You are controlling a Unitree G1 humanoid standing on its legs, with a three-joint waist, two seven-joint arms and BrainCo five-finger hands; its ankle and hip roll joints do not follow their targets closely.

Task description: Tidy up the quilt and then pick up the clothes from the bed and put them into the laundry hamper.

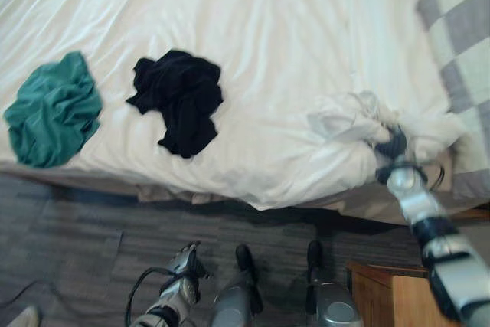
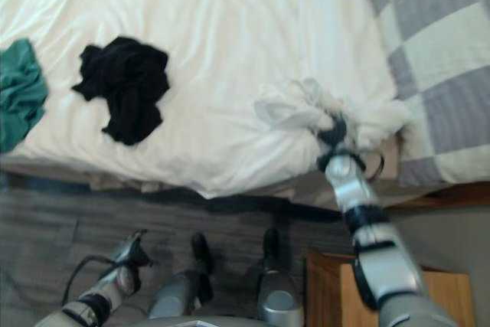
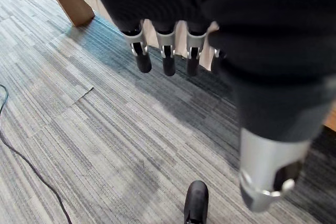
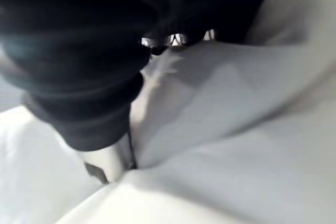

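White quilt (image 1: 291,51), black clothes (image 1: 180,97)

On the bed (image 1: 253,28), toward its left edge, two heaps of clothes side by side: one garment (image 1: 53,109) furthest left, another garment (image 1: 178,99) just right of it, apart. Further right along the near edge, a bunched fold of quilt (image 1: 344,124) with the right hand (image 1: 392,145) sunk in it; beyond, at the far right, a checked blanket (image 1: 459,28). Below on the floor (image 1: 69,250), the left hand (image 1: 186,263) hanging left of the wooden cabinet (image 1: 387,292).
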